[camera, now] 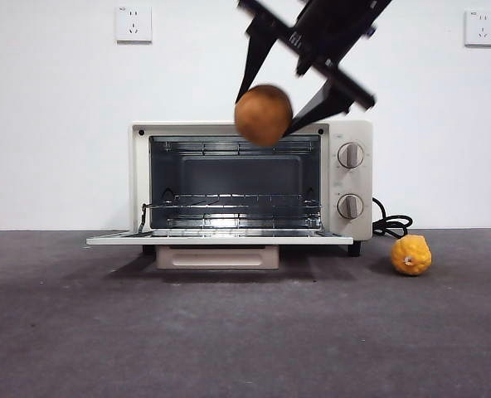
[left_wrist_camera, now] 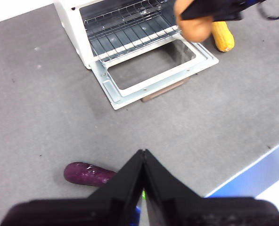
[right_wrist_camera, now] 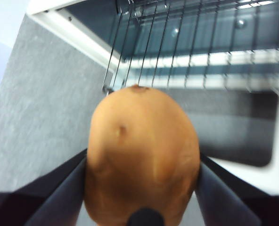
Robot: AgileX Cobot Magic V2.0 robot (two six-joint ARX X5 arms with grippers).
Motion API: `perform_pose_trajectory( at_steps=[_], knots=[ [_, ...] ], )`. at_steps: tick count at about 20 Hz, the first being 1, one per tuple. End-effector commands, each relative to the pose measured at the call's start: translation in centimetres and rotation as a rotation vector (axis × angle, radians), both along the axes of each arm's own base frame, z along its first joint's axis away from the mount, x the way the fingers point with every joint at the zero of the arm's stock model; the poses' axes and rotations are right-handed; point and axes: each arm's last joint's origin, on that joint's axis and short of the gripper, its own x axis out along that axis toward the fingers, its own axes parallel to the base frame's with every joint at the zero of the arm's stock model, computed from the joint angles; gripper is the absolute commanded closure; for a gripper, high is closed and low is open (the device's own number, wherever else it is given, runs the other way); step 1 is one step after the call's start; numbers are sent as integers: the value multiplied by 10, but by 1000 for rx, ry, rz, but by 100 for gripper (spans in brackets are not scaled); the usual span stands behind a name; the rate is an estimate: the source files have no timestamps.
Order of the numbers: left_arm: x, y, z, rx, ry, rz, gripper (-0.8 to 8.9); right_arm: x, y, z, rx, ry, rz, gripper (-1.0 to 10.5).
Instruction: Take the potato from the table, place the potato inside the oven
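We see the table [camera: 245, 332] filling the lower third of the front view, dark grey and mottled. On it, at mid-frame, stands the oven [camera: 349, 178] with its door [camera: 221, 239] dropped flat toward us and a wire rack [camera: 229, 203] inside. From the top right of that frame the right gripper [camera: 283, 104] comes down at a slant, clamped on the potato [camera: 263, 115], which hangs in the air before the oven's upper edge, above the open door. At the lower right of the front view a bumpy yellow fruit [camera: 411, 254] sits on the table beside the oven, and a black cord [camera: 391, 224] coils behind it.

The right wrist view gives us what the front view cannot: the potato [right_wrist_camera: 142, 157] pressed between both dark jaws, with the rack [right_wrist_camera: 186, 42] and the door's window [right_wrist_camera: 233, 122] beyond it.

The left wrist view alone shows the left gripper [left_wrist_camera: 144, 157], its jaws pressed together on nothing, low in the frame over bare table [left_wrist_camera: 45, 117]. Just by it lies a purple vegetable [left_wrist_camera: 87, 174], unseen elsewhere. At the top right of that frame we make out the potato [left_wrist_camera: 196, 26] over the open door [left_wrist_camera: 158, 70], the yellow fruit [left_wrist_camera: 223, 36] just past it.
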Motion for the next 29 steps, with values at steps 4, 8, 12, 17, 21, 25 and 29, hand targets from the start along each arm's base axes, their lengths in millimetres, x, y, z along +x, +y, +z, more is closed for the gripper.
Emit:
perform_pose_trajectory(
  at_steps=[4,8,12,17,21,25,29],
  knots=[
    [0,1,0,28,-25,30,819,30,21,-44,46,12,-9,946],
    [1,1,0,29,-24,31,819,51,34,-58,42,-6,4,946],
    [1,1,0,34,-28,39,819,74,49,-55,47,-38,22,946],
    [1,2,0,57,-45,69,819,96,60,-59,-8,-32,-16,946],
    [1,2,0,57,-45,70,819,107,65,-69,-56,-51,-84,946],
    [1,2,0,57,-46,71,819,110,64,-70,-87,-84,-144,945],
    [2,2,0,60,-45,72,819,110,64,-70,-86,-82,-147,657]
  ],
)
